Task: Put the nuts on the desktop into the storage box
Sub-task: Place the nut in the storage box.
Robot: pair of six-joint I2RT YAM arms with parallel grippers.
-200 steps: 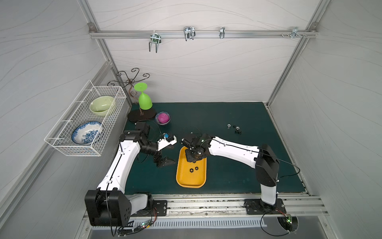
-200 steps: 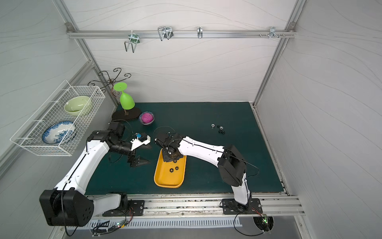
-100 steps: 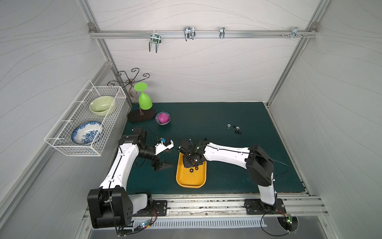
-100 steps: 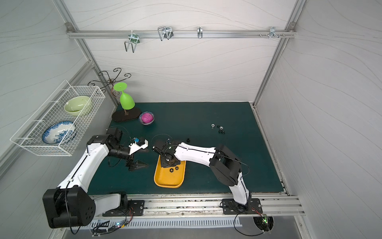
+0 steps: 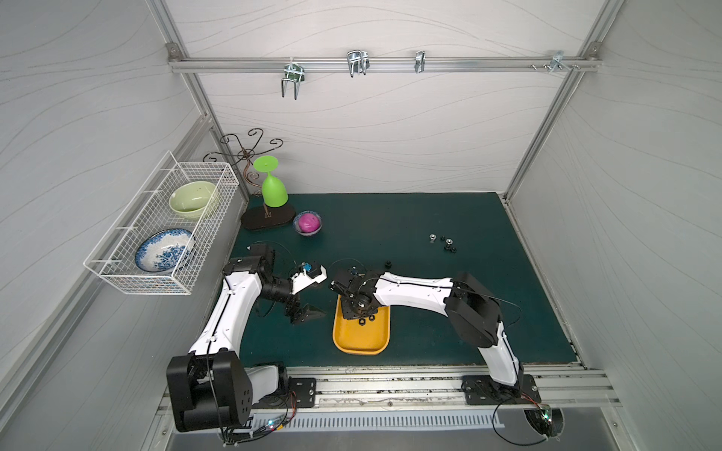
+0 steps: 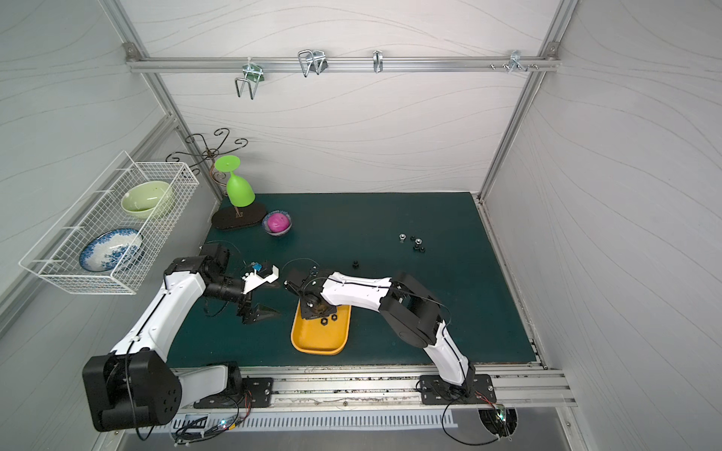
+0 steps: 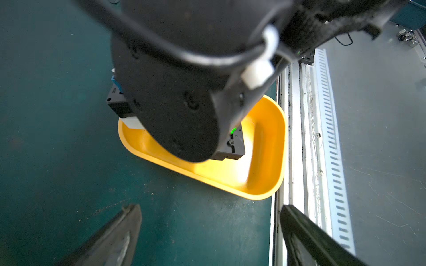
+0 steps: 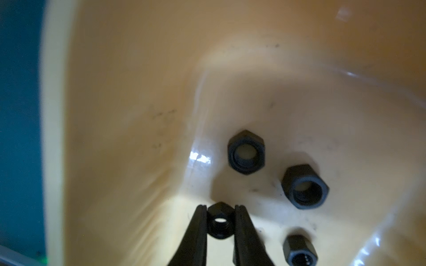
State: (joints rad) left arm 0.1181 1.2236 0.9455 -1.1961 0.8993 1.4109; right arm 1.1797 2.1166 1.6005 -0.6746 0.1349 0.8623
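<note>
The yellow storage box [image 5: 361, 339] [image 6: 318, 339] lies on the dark green desktop [image 5: 439, 335] near the front edge. My right gripper [image 8: 220, 207] reaches down into the box's far end, shut on a black nut [image 8: 220, 221] just above the floor. Three more black nuts [image 8: 246, 152] lie loose on the box floor. Several nuts [image 5: 443, 241] [image 6: 414, 242] are clustered at the back right of the desktop, and a lone one [image 5: 388, 263] sits nearer the middle. My left gripper [image 7: 208, 208] [image 5: 306, 312] stands open and empty over the mat, left of the box.
A small bowl with a pink ball [image 5: 308, 223] and a green goblet [image 5: 271, 191] on a dark stand sit at the back left. A white wire basket [image 5: 164, 226] with two bowls hangs on the left wall. The metal rail [image 5: 390, 384] runs along the front edge.
My right gripper has moved toward the front and sunk lower into the box with the nut still held. The left arm has drawn back a little, its jaws still open.
</note>
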